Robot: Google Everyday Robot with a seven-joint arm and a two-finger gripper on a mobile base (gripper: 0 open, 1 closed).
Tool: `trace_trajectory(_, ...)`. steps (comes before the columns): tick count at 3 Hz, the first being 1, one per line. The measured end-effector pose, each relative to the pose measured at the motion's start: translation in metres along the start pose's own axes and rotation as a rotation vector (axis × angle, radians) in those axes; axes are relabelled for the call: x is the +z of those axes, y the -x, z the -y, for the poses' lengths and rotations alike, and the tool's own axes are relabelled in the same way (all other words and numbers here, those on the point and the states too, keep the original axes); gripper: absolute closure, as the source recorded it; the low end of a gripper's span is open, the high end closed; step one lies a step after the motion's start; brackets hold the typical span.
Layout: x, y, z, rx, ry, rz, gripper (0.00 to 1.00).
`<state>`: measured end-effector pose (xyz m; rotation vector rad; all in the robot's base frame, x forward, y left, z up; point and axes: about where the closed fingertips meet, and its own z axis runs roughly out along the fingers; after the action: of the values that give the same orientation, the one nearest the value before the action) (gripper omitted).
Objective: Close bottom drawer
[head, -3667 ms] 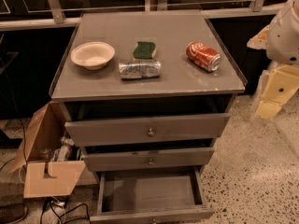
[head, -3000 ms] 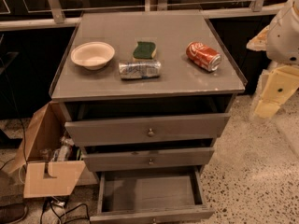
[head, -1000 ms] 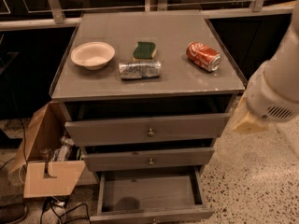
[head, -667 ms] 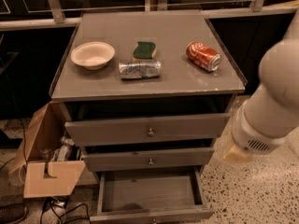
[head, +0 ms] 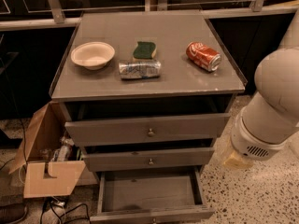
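Note:
The bottom drawer [head: 150,194] of the grey cabinet stands pulled far out, and I see down into its empty inside. Its shallow front [head: 152,215] runs along the lower edge of the view, with the brass knob cut off by the frame edge. My arm's thick white housing [head: 273,111] hangs to the right of the cabinet. My gripper [head: 236,160] shows only as a beige end below that housing, beside the right end of the middle drawer [head: 149,158] and apart from the bottom drawer.
The top drawer [head: 147,129] and the middle drawer stand slightly out. On the cabinet top lie a white bowl [head: 92,55], a green sponge [head: 144,50], a crushed silver can [head: 139,68] and a red soda can [head: 203,56]. An open cardboard box [head: 46,157] stands at the left, with cables on the floor.
My arm has swung down from the upper right to beside the cabinet's right side, level with the middle drawer. The drawers and the things on top have not moved.

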<state>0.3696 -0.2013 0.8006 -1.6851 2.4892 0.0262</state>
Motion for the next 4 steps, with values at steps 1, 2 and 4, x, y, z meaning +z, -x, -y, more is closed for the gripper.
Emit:
trace_trajectory(1, 0.021, -0.004, -0.008, 0.008, 0.019, -0.018, 1.00)
trace_trajectory(2, 0.094, -0.015, -0.029, 0.079, 0.094, -0.061, 1.00)
trace_trajectory(4, 0.143, -0.022, -0.043, 0.134, 0.143, -0.087, 1.00)
